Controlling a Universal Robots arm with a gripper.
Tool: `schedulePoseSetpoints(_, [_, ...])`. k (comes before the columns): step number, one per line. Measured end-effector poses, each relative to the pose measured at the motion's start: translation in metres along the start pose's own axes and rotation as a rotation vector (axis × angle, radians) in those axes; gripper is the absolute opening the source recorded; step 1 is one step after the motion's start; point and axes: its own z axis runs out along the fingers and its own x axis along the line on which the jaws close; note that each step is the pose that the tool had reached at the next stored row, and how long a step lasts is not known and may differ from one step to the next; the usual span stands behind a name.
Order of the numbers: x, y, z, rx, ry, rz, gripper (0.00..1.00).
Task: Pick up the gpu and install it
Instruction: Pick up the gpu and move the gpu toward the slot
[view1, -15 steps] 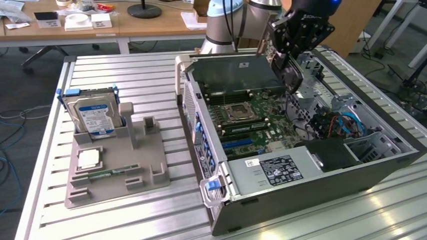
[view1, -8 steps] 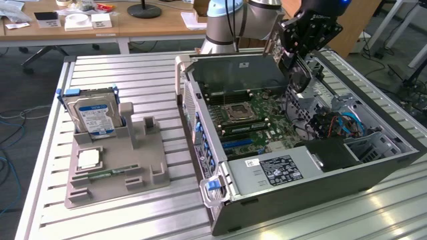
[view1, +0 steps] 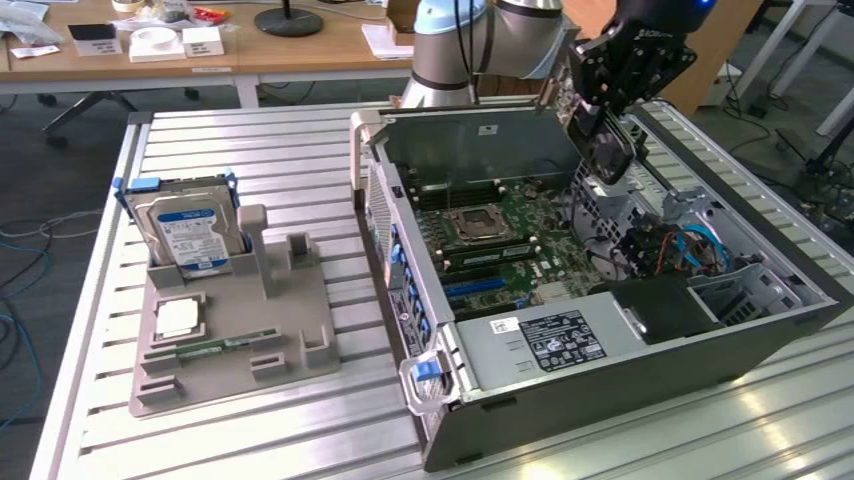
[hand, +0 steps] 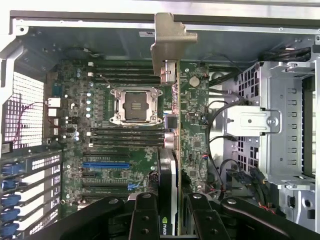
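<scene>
gpu, clamped edge-on in tool; (over motherboard)

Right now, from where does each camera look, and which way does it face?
Exterior view: off the arm, raised beside the table, looking down at the open computer case and the tray with the hard drive; the arm and its tool show above the case.
Wrist view: on the wrist, looking along the held gpu into the case at the motherboard; the tool's black fingers flank it.
Shared: the gpu, the tool, the motherboard, the case's inside.
</scene>
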Motion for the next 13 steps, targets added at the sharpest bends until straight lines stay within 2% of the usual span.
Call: schedulePoseSetpoints(13, [-0.0106, 0.0, 0.0002, 0.0, 0.0, 0.0, 0.27])
